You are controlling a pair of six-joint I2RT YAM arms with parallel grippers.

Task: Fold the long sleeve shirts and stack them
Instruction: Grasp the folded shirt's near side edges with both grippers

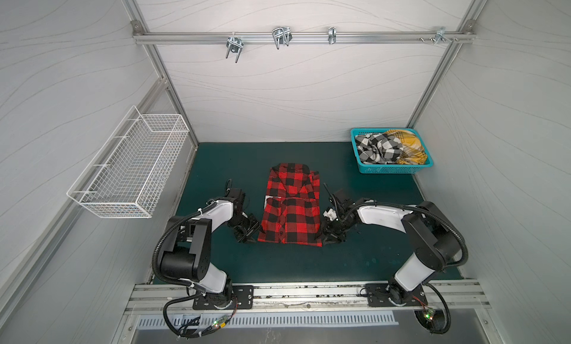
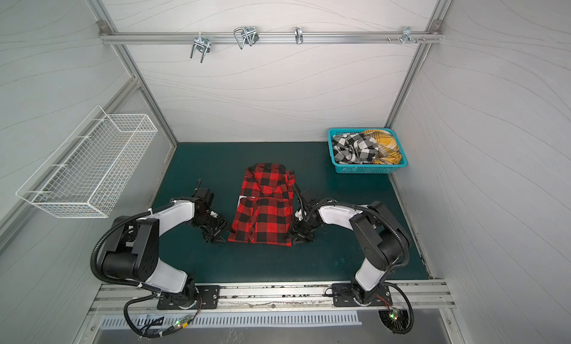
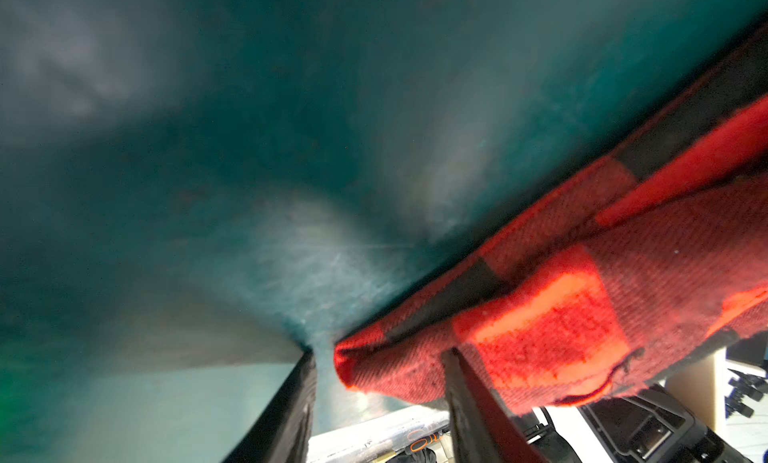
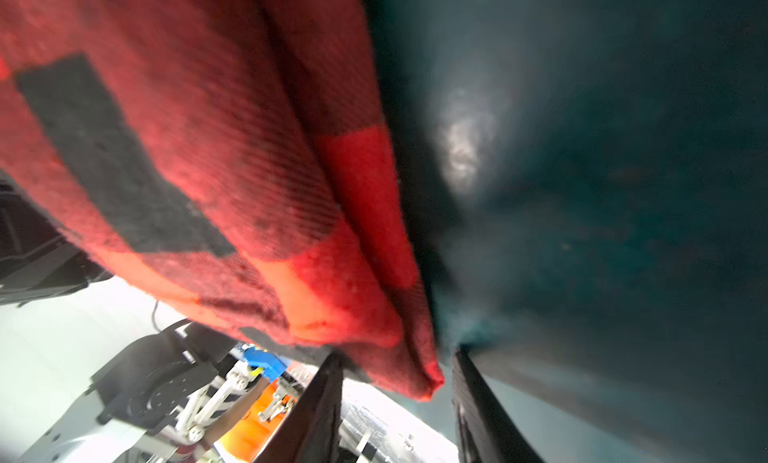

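Jaws on both arms stand spread, each straddling a near corner of the red-and-black shirt (image 1: pixel 290 209) without pinching it: in the wrist views the left gripper (image 3: pixel 378 353) and the right gripper (image 4: pixel 397 355) each have the hem corner sitting in the gap, with green mat (image 1: pixel 278 265) visible between the cloth and one finger. The shirt lies partly folded at the middle of the mat, collar end away from the arms, while the black-and-white shirt (image 1: pixel 377 149) and the yellow plaid shirt (image 1: pixel 408 151) sit bunched in the teal basket (image 1: pixel 392 169) at the far right corner. My worry is that a jaw closes on the top layer alone, so the folded-in layers beneath slide out when the hem is lifted; a finger that rides over the cloth instead of under it would just shove and rumple the edge. If one side grips and the other misses, I would expect the fold to come up skewed. How many layers sit between the fingers cannot be read, as both wrist views are blurred close up, and in both top views the dark grippers merge with the mat. A white patch (image 1: pixel 266 201) at the shirt's left edge is too small to identify, and the basket shirts are too tangled to pick out their sleeves
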